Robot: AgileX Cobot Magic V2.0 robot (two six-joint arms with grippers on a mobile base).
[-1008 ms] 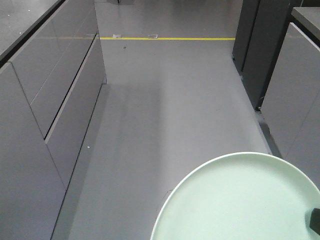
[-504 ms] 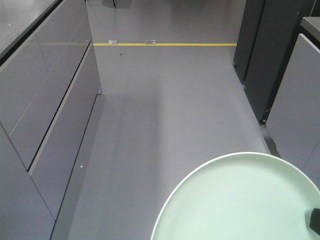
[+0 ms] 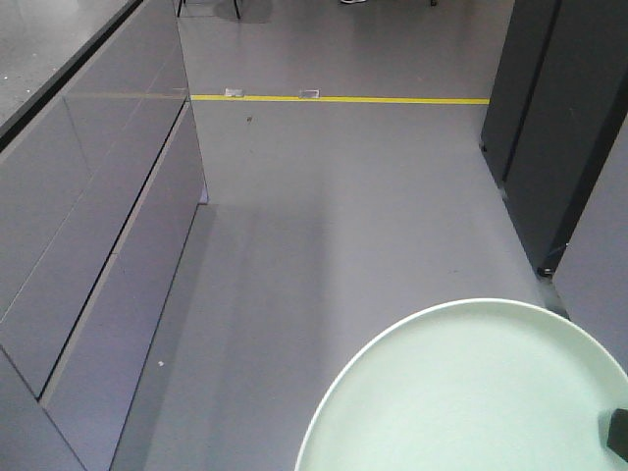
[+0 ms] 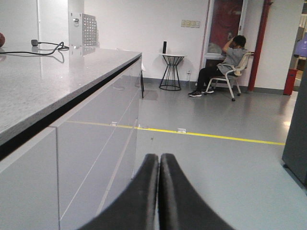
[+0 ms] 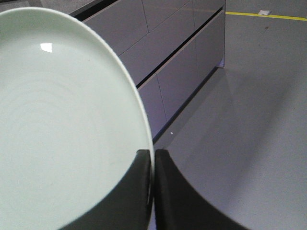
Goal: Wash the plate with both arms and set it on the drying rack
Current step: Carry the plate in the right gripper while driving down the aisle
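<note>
While grey floor (image 3: 343,226) runs ahead to a far yellow line (image 3: 392,99), I see grey drawers (image 3: 108,196) left and dark cabinets (image 3: 559,128) right. Near right, the plate (image 3: 471,392) hangs over the floor, its rim pinched by my right gripper (image 5: 153,155). My left gripper (image 4: 159,158) is clenched on nothing.

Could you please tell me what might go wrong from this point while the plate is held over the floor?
1. The right gripper pinches the plate only at its rim, between the fingers. The glossy plate could slip and fall to the floor.
2. The left gripper is shut and empty, so nothing backs up that grip.
3. The plate juts forward between the grey cabinets and the dark cabinet. A turn might clip one.
</note>
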